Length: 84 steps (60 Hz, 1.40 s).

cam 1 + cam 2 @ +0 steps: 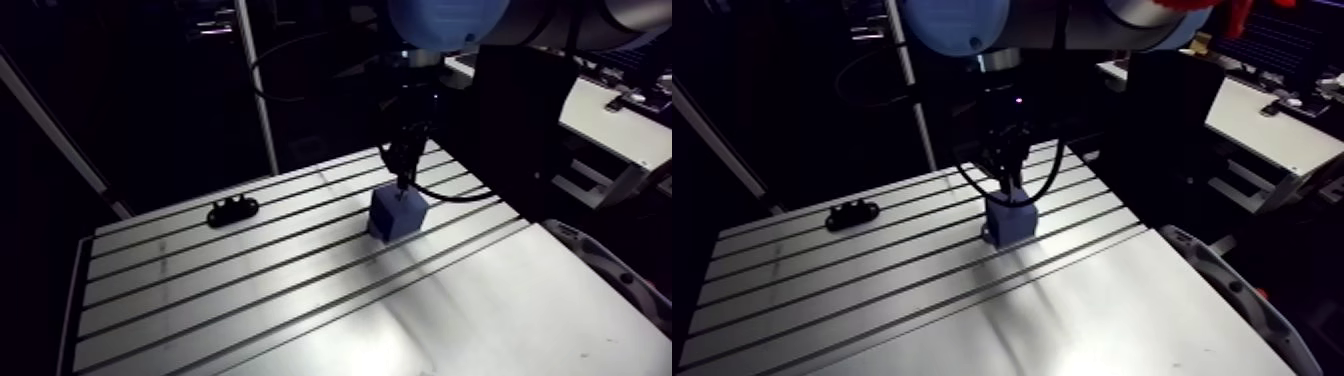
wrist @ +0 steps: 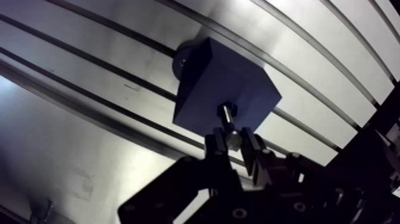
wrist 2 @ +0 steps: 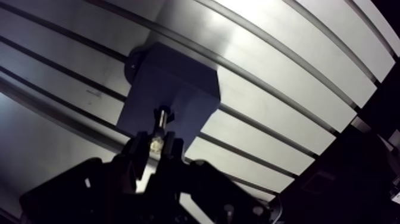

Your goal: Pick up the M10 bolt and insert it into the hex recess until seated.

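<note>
Blue block (image 1: 398,213) stands near the far edge of the tabletop (image 1: 250,300); the gripper (image 2: 235,142) pinches the bolt (image 2: 227,119), tip meeting the block's top. Best descent: slow, vertical, hex flats aligned.

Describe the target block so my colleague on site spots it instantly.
Start at the slotted aluminium table. Directly under the pincer and the bolt it holds stands a blue cube-shaped block. The only other thing on the table, a low black bracket, lies flat and well apart.
</note>
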### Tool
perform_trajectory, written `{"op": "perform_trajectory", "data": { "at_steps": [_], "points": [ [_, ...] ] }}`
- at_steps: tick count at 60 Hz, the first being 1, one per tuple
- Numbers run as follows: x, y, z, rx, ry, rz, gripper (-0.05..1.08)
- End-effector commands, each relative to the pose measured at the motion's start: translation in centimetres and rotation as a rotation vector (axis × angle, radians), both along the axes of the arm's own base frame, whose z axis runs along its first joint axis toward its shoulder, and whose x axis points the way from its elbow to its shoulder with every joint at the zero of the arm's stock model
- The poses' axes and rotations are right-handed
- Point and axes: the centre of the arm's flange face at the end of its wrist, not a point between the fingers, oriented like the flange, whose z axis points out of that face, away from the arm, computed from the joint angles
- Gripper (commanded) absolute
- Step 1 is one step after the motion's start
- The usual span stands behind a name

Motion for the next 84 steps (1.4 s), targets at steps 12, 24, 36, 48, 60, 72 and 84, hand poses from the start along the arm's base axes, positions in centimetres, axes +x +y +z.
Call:
{"op": "perform_trajectory", "data": {
  "at_steps": [12, 24, 36, 48, 60, 72, 84],
  "points": [
    [-0.07, 0.03, 0.08, 0.000, 0.002, 0.000, 1.01],
    [-0.12, 0.05, 0.14, 0.001, 0.004, 0.001, 1.01],
    [-0.01, 0.10, 0.01, -0.001, 0.001, 0.001, 1.01],
    [-0.05, 0.11, 0.07, 0.000, 0.002, 0.001, 1.01],
    [-0.02, 0.10, -0.07, -0.002, -0.001, 0.001, 1.01],
    [-0.07, 0.13, -0.41, -0.004, -0.006, 0.003, 1.01],
    [-0.05, 0.10, -0.57, -0.007, -0.008, 0.001, 1.00]
  ]
}}
